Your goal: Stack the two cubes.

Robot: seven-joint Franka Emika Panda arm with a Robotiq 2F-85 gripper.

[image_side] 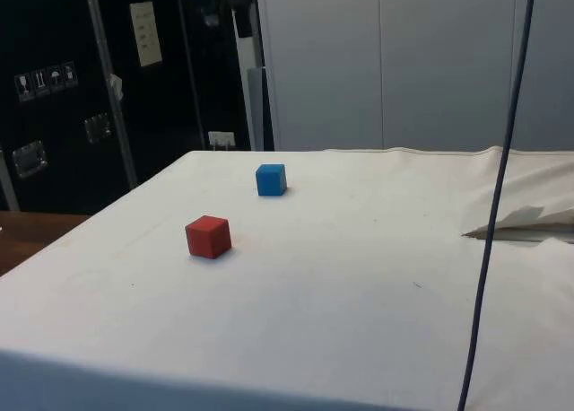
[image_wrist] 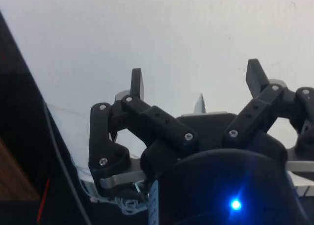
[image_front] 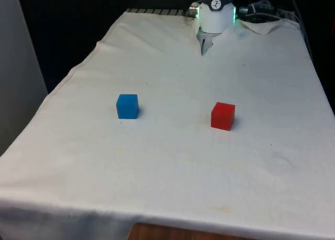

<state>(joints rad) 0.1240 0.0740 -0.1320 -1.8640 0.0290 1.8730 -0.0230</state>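
Note:
A blue cube (image_front: 127,106) (image_side: 271,179) sits on the white cloth, towards the front view's left. A red cube (image_front: 223,116) (image_side: 208,237) rests apart from it towards the front view's right, roughly level with it. Both stand alone with nothing on top. In the wrist view my gripper (image_wrist: 196,77) is open, its two black fingers (image_wrist: 137,83) spread wide over bare white cloth, with nothing between them. It hangs high above the table, away from both cubes.
The robot's white base (image_front: 216,12) stands at the table's far end, where the cloth (image_front: 172,161) is folded and creased. A dark cable (image_side: 498,205) hangs down at the side view's right. Dark cabinets (image_side: 90,70) stand beyond the table.

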